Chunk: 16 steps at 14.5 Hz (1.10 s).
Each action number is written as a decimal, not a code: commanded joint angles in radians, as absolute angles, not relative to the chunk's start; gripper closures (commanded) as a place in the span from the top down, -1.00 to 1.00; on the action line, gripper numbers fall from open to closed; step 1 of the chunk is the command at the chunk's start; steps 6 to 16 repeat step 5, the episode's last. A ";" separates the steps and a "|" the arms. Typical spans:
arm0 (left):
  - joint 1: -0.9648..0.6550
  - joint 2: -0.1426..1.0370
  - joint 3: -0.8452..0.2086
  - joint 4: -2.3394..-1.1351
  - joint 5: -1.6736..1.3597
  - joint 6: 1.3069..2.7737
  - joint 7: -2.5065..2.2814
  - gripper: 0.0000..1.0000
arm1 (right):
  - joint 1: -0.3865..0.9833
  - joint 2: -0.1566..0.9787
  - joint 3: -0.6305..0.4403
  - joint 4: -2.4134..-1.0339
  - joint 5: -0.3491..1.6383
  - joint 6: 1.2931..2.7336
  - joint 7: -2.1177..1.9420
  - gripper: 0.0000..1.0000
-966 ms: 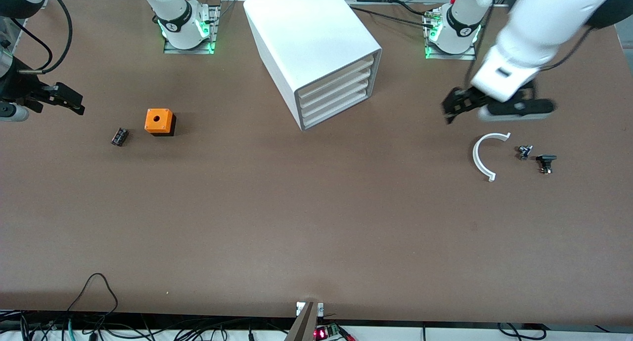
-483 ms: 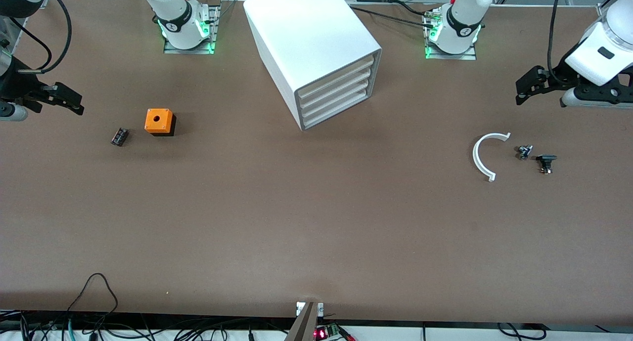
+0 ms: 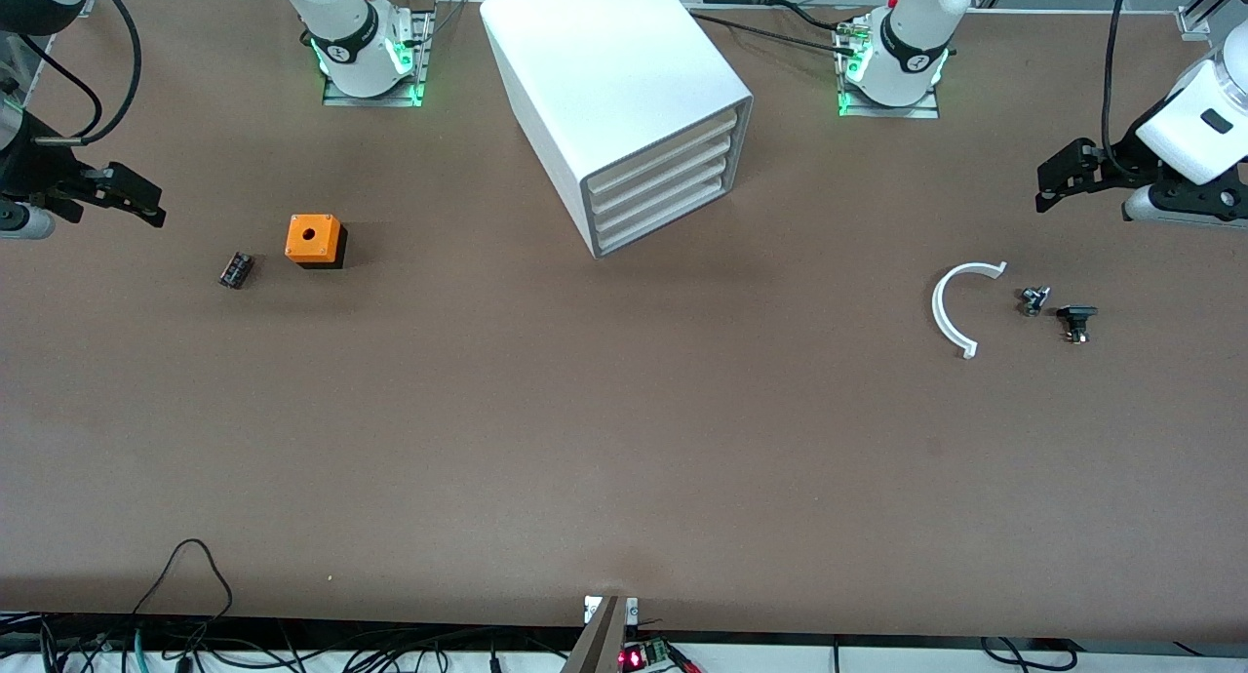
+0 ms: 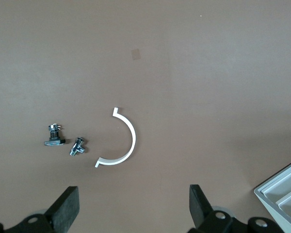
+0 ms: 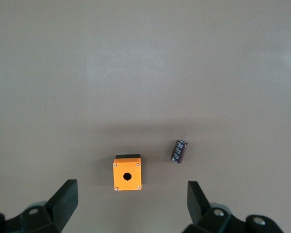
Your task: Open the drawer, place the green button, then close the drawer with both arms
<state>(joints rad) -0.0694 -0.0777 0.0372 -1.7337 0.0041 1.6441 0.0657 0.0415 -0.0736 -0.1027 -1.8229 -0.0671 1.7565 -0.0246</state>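
Status: task at its end, no step visibly left. Right claw hangs over the surface at the right arm's end, fingers wide apart, empty; same in right wrist view. Below it lie a small black part and, beside that, an orange cube w/ a hole on top. Mid-surface stands the cabinet; the drawer, bottommost of the stack, is shut flush, as are the upper ones, so contents can't be seen. Toward the left arm's end: white arc piece, then two small dark parts; no green cap made out, so the button is not identified. Left claw hovers over that end, fingers apart, empty. Judgement: no further reach to the drawer front is needed.
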 commanded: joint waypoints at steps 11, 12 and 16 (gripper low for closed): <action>-0.080 -0.060 0.044 -1.697 0.000 1.618 0.089 1.00 | 0.041 -0.046 -0.095 -1.735 -0.057 1.723 -0.040 1.00; -0.080 -0.060 0.044 -1.697 0.000 1.618 0.089 1.00 | 0.041 -0.046 -0.095 -1.735 -0.057 1.723 -0.040 1.00; -0.080 -0.060 0.044 -1.697 0.000 1.618 0.089 1.00 | 0.041 -0.046 -0.095 -1.735 -0.057 1.723 -0.040 1.00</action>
